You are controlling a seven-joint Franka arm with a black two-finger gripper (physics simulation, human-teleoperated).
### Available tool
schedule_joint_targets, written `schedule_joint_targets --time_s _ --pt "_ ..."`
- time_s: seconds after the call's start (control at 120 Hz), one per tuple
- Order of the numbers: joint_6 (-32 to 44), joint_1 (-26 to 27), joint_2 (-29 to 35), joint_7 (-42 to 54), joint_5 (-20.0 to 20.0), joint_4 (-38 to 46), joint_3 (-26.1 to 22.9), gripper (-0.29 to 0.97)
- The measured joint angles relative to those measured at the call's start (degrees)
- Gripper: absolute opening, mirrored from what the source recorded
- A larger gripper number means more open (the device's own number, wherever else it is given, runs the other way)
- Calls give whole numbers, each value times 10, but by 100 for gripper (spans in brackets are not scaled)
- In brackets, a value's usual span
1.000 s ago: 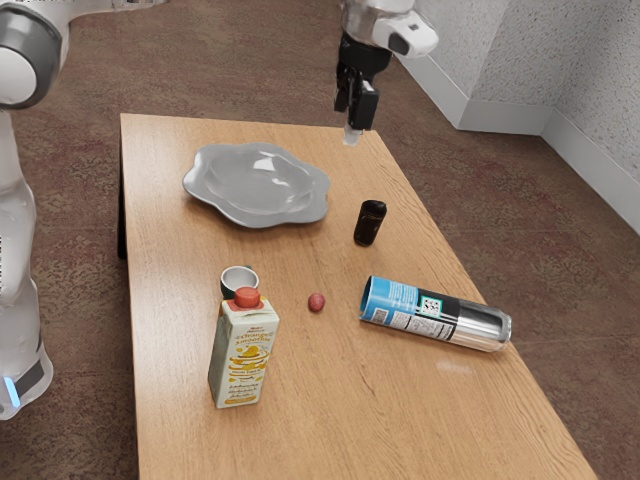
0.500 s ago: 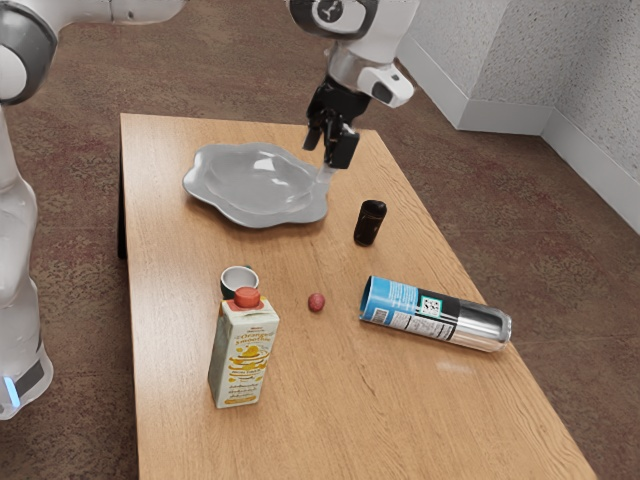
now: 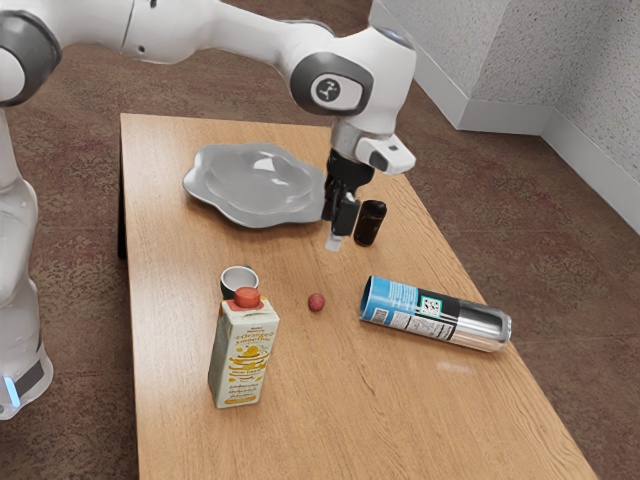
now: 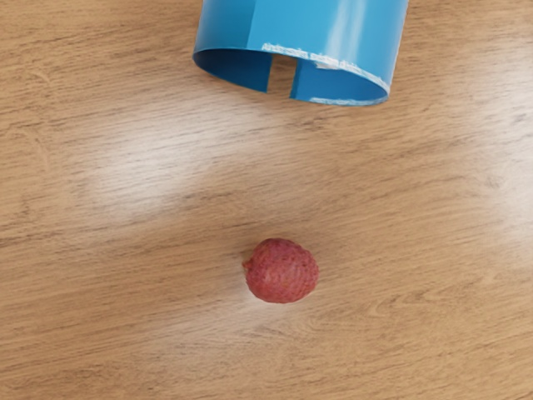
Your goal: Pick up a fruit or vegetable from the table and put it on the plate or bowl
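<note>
A small round red fruit (image 3: 316, 302) lies on the wooden table (image 3: 180, 250), between the juice carton and the lying can. In the wrist view the fruit (image 4: 281, 270) sits just under my hand, close to the can's blue open end (image 4: 300, 46). A grey wavy-rimmed plate (image 3: 257, 183) rests at the table's far side. My gripper (image 3: 336, 238) hangs above the table by the plate's near right rim, next to a dark bottle. It is open and holds nothing, and it is well above and behind the fruit.
A dark brown bottle (image 3: 369, 222) stands right beside the gripper. A blue and silver can (image 3: 435, 313) lies on its side to the fruit's right. A yellow juice carton (image 3: 243, 352) and a small round cup (image 3: 239, 280) stand to the fruit's left.
My arm has swung down and forward from above the table's far edge, past the plate's rim, to a spot beside the dark bottle. Nothing on the table moved.
</note>
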State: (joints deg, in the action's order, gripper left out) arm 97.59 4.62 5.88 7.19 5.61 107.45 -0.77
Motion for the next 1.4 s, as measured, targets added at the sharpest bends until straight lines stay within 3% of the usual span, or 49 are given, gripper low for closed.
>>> schedule_joint_targets --time_s 0.467,1.4 --pt "72 0 -8 44 1 72 -19 68" --pt "143 12 -47 65 -10 128 -20 68"
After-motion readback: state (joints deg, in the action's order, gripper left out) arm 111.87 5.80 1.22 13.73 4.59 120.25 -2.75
